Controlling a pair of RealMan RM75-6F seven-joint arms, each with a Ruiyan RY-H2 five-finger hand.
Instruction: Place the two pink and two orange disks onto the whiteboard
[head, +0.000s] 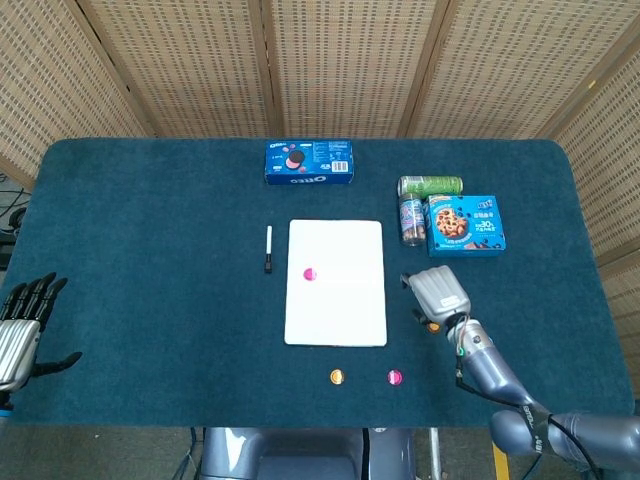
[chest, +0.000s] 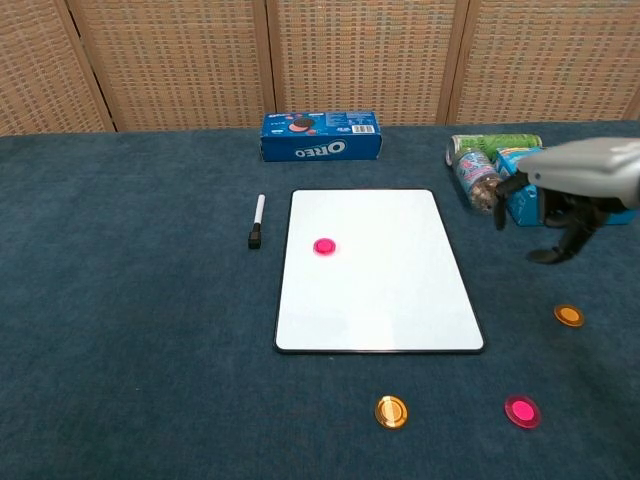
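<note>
The right hand (chest: 560, 215) hangs above the table at the right of the chest view, palm down, fingers apart and pointing downward, with nothing between them. In the head view it (head: 437, 294) sits right of centre and covers most of the orange disk below it. The chest view shows that orange disk (chest: 569, 315) lying on the cloth just below the fingertips (chest: 548, 257), apart from them.

The whiteboard (chest: 377, 270) lies flat in the middle of the frame. One pink disk (chest: 324, 246) rests on it, in its upper left part. A second orange disk (chest: 391, 411) lies on the cloth below the board's lower edge, and a second pink disk (chest: 521, 410) lies to the right of it, toward the lower right of the frame; both are off the board.

A marker (chest: 256, 222) lies just left of the board's upper left corner. A blue cookie box (chest: 321, 136) stands above the board at the upper centre. At the upper right, a can and a clear plastic bottle lie beside a blue biscuit box (head: 465, 225).

The left hand (head: 22, 325) rests at the lower left edge of the head view, fingers spread and pointing up, holding nothing, well apart from everything else on the blue table (head: 150, 260)
</note>
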